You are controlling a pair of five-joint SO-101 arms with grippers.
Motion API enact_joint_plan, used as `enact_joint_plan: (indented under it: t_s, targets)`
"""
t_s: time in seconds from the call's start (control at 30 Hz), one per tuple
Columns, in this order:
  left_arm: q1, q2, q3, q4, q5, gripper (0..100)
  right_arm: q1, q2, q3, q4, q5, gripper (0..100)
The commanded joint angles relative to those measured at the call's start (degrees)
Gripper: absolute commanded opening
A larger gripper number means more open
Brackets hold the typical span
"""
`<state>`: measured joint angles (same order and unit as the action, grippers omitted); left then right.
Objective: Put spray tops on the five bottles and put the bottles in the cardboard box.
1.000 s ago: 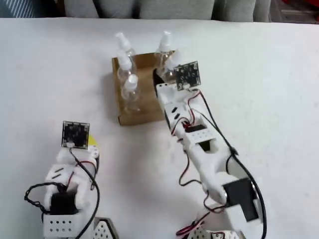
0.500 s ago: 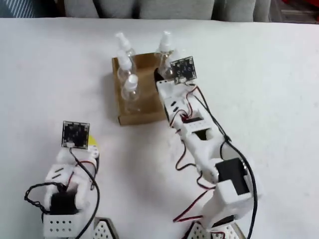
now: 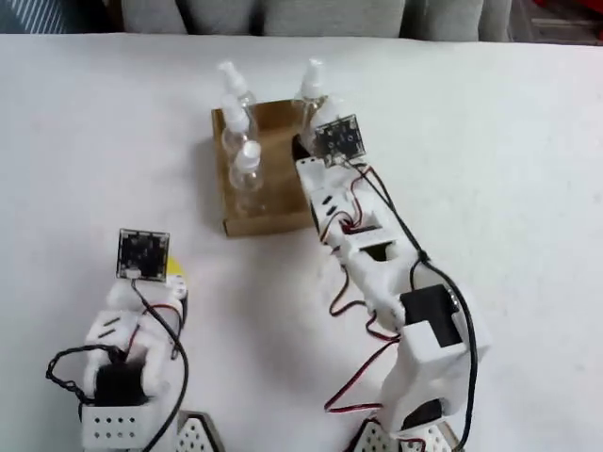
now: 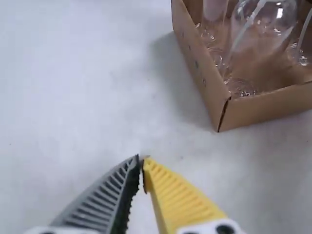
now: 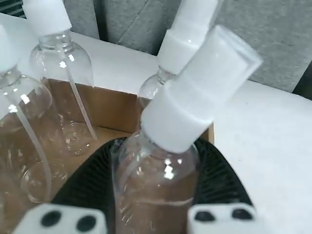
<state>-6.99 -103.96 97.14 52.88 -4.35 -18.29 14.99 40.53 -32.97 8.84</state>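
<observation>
Right gripper (image 5: 160, 146) clamped on a tilted, capped bottle (image 5: 161, 195) at the cardboard box's (image 3: 268, 224) right wall, four capped bottles (image 3: 247, 168) upright inside, left gripper (image 4: 141, 163) closed over open table (image 3: 490, 141), apart from the box's corner

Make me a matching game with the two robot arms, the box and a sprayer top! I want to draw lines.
Things:
1. left arm
2. right arm
3. cardboard box
4. spray top

What fits:
A. white
B. jaws shut on a bottle
C. brown, with other bottles standing inside
D. jaws shut, holding nothing

Pairs: 1-D, 2-B, 3-C, 4-A
</observation>
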Motion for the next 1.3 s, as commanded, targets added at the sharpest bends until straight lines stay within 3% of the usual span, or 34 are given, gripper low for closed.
enact_joint_plan:
  t_s: [0.0,1.27]
  targets:
    - [-0.66,-0.92,-0.18,0.26,-0.79,2,0.57,-0.22,-1.14,-0.92,0.35,1.5]
    - [-0.75,-0.92,-0.18,0.26,-0.79,2,-0.13,-0.84,8.35,-1.27,0.79,1.7]
